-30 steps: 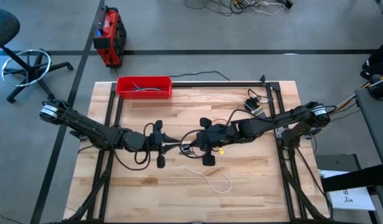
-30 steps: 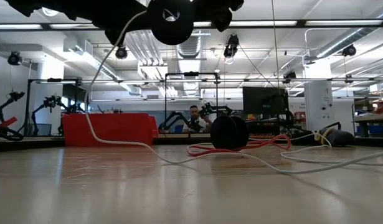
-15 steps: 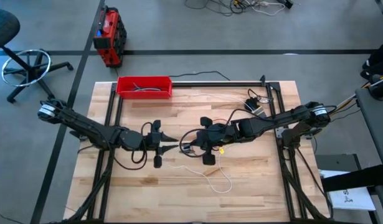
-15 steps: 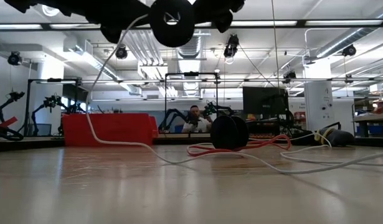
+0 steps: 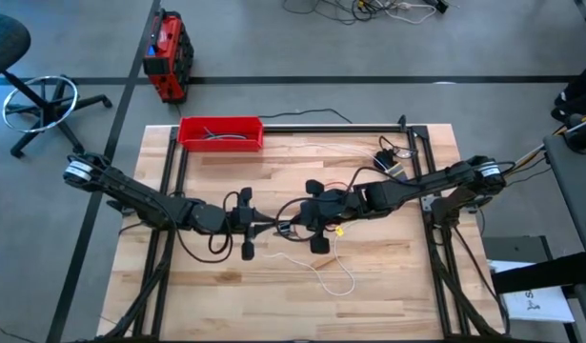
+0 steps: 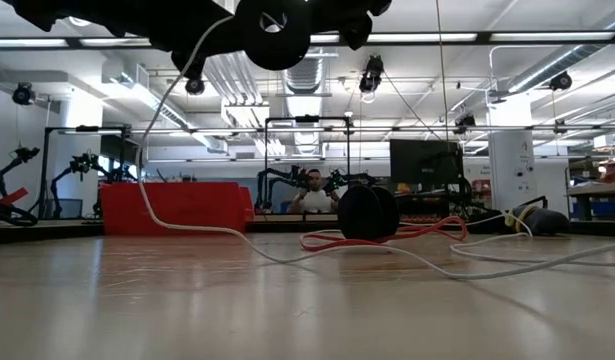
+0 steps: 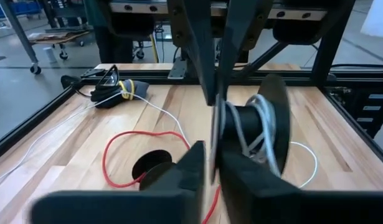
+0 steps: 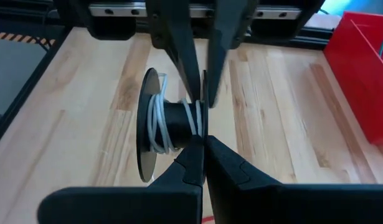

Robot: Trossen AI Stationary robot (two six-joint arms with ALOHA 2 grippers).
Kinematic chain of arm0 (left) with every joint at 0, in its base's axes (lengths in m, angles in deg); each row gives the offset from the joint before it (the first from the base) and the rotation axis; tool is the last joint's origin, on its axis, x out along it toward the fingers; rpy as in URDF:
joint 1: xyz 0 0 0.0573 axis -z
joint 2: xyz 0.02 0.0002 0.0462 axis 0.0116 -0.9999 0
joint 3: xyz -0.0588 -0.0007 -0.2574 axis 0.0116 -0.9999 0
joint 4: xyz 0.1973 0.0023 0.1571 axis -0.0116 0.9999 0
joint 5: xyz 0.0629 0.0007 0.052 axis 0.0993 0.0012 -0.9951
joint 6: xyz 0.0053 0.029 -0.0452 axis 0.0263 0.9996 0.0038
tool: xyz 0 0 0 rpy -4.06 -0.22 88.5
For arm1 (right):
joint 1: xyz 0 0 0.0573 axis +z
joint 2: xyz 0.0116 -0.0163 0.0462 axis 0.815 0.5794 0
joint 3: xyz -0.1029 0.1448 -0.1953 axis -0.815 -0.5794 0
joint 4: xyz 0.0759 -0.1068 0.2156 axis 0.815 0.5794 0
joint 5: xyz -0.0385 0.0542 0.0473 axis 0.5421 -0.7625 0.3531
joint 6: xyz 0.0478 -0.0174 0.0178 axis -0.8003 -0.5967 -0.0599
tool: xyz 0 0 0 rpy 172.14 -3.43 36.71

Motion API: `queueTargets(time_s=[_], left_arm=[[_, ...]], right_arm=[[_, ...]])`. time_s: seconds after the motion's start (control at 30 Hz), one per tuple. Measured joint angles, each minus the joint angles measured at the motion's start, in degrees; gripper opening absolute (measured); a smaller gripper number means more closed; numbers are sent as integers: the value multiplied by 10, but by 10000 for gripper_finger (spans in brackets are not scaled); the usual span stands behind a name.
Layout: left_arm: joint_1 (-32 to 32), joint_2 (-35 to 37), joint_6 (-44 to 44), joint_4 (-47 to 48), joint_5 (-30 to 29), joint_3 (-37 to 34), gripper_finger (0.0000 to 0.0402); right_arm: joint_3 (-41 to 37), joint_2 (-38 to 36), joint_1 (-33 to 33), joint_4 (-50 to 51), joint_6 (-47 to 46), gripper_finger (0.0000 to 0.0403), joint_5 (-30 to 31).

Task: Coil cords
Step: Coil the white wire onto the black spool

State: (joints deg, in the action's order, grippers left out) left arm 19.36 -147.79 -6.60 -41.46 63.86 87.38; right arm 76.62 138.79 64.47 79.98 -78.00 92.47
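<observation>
A red tray (image 5: pixel 220 132) sits at the back left of the wooden worktop (image 5: pixel 388 276), holding a few short dark grey cables (image 5: pixel 222 137). To its left, off the worktop, a red and black box (image 5: pixel 166 56) stands on the grey floor beside a swivel chair base (image 5: pixel 47 101).

The left end effector (image 5: pixel 267 227) reaches in from the left to the middle of the worktop, its fingers (image 7: pixel 197 171) drawn together on one flange of a black spool (image 8: pixel 169 127) held above the wood. The right end effector (image 5: pixel 285 226) meets it from the right, its fingers (image 8: pixel 225 165) pinched together on the same flange. The white cord (image 5: pixel 336 278) is wound a few turns round the spool's hub, and the remainder lies in a loose loop on the worktop toward the front. The red cord (image 7: pixel 126 152) lies curled on the wood beneath the arms, next to a round black disc (image 6: pixel 367 213).

Toward the back right corner rests a small dark bundle (image 5: pixel 390 157) of cable. Beyond the worktop, the low view shows a workshop hall with ceiling lights, a monitor (image 6: pixel 425 162) and a seated person (image 6: pixel 309 192).
</observation>
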Motion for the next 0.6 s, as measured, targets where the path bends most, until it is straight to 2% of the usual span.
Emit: queueTargets(time_s=[0.03,0.2,0.43,0.6], left_arm=[[0,0,0,-1,0,0,16],[8,3,20,1,-1,0,3],[19,3,73,-2,0,0,1],[20,3,75,-22,4,0,1]], right_arm=[[0,0,0,0,-2,0,0],[0,-6,1,6,-11,24,-2],[0,-19,5,5,4,76,-2],[0,-14,8,-1,10,85,19]])
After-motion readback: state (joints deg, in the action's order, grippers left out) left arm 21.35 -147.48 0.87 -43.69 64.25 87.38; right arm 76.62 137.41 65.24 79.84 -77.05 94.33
